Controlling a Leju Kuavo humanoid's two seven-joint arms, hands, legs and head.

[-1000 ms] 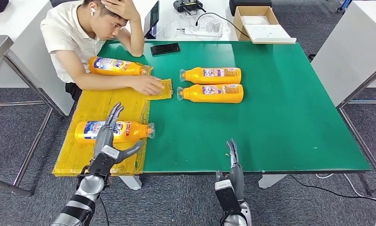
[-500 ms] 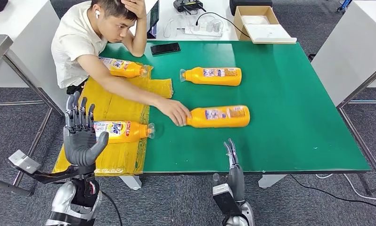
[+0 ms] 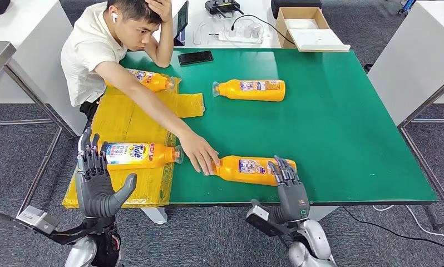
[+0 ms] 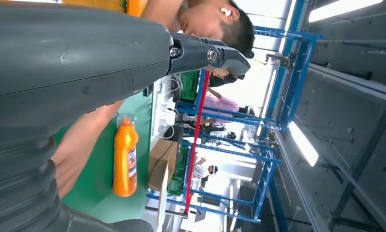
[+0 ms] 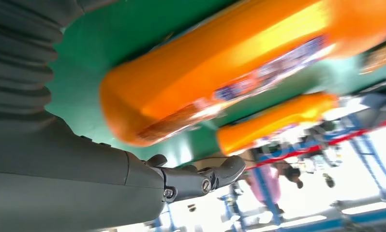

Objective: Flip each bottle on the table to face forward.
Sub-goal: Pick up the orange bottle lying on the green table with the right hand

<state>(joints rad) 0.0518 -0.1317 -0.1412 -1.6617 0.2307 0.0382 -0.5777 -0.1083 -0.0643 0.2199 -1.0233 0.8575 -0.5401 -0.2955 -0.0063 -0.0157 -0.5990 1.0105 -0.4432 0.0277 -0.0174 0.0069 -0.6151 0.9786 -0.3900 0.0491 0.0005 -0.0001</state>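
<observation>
Person's hand (image 3: 200, 156) has dragged the near bottle (image 3: 247, 169) from mid-counter to the front edge of the green counter (image 3: 353, 128), and touches its cap end. Right hand (image 3: 289, 189) has come down; its fingers (image 3: 281, 169) now overlap the bottle's base, though whether they touch it I cannot tell (no grip shows). Left hand (image 3: 97, 181) sits higher than before, fingers spread, holding nothing, just before the labelled bottle (image 3: 136, 154) on the yellow sheet (image 3: 128, 119). The person's arm half hides the back-left bottle (image 3: 150, 80); the far bottle (image 3: 250, 89) is unmoved
</observation>
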